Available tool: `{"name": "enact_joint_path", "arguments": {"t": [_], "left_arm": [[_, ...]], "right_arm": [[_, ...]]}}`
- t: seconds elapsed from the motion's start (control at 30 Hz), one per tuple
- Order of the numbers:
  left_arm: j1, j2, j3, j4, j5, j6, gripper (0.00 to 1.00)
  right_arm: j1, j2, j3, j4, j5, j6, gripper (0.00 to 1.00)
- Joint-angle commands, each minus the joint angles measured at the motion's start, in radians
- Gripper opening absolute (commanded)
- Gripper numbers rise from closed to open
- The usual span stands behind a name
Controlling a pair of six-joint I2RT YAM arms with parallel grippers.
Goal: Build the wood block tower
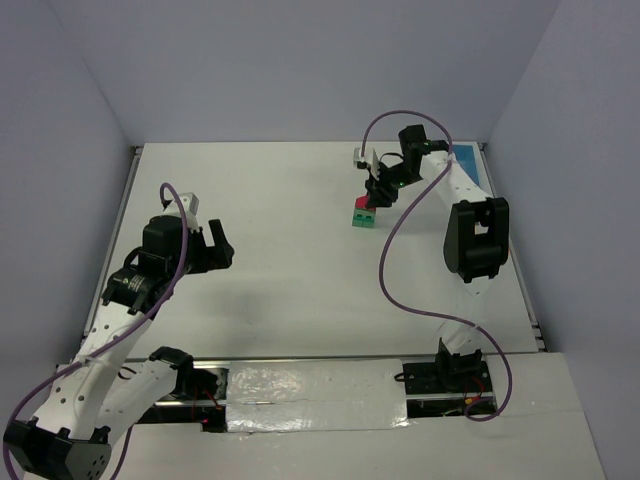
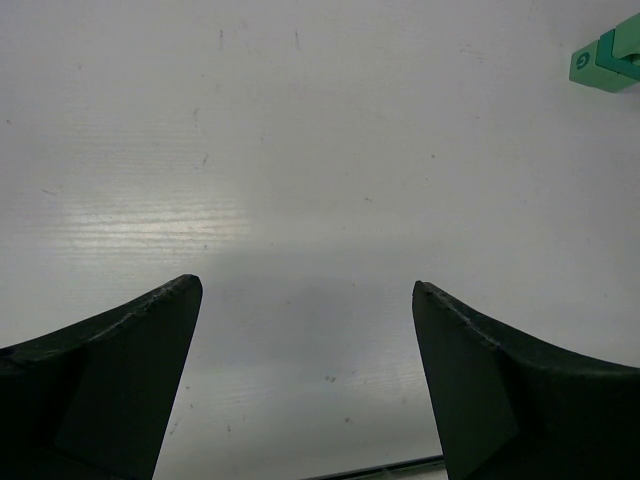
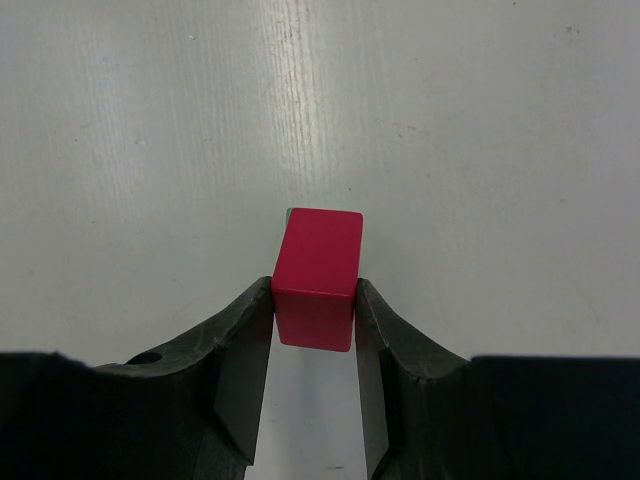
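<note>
**Roof going on: right gripper (image 3: 314, 292) holding red wedge (image 3: 318, 262) over green blocks (image 1: 364, 219)**

The jaws are clamping the wedge by its two flat sides, likely so it is landing square as the roof. In the top view it is sitting upper centre-right, directly over the blocks; whether it is touching them I cannot tell. The left gripper (image 1: 216, 247) is hanging spread wide and empty at middle left, well apart.

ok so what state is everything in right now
left tool: open, empty
right tool: shut on red block
red block: held, directly over green blocks
green blocks: not gripped, beneath the red block
</note>
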Motion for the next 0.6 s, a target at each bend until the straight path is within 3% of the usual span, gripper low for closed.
{"name": "enact_joint_path", "arguments": {"t": [0.0,0.33,0.37,0.4,0.57], "left_arm": [[0.005,-0.015,-0.002,0.046,0.014,0.026,0.99],[0.005,-0.017,-0.004,0.046,0.017,0.026,0.98],[0.005,-0.017,-0.005,0.047,0.020,0.029,0.98],[0.005,-0.017,-0.005,0.047,0.020,0.027,0.98],[0.005,-0.018,-0.005,0.047,0.017,0.026,0.99]], "right_arm": [[-0.008,0.004,-0.004,0.015,-0.025,-0.003,0.33],[-0.009,0.008,0.001,0.009,-0.026,-0.004,0.45],[-0.008,0.008,0.002,0.009,-0.025,-0.003,0.60],[-0.009,0.010,0.002,0.007,-0.028,-0.003,0.99],[-0.006,0.002,0.001,0.007,-0.028,-0.001,1.00]]}}
